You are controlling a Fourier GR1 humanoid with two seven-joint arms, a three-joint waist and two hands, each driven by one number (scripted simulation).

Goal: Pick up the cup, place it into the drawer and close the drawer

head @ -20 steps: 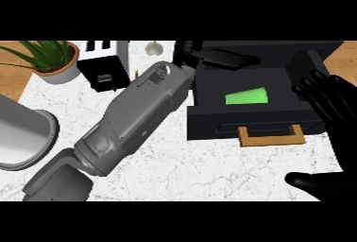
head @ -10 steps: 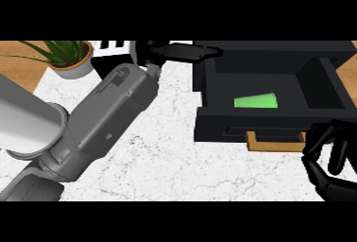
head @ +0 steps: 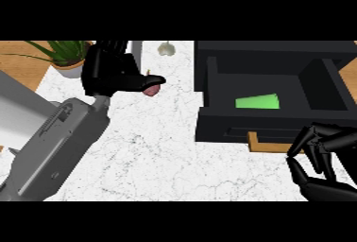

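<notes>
White marble counter with wooden edges, a potted plant at back.

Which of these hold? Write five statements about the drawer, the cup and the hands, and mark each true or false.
1. The drawer is open. True.
2. The green cup stands on the counter beside the plant. False: it lies inside the open drawer.
3. The right hand is close to the drawer's wooden handle. True: its curled fingers are at the handle's right end.
4. The left hand holds the cup. False: it is over the counter's left part, apart from the cup in the drawer.
5. A potted plant stands at the far left of the counter. True.
</notes>
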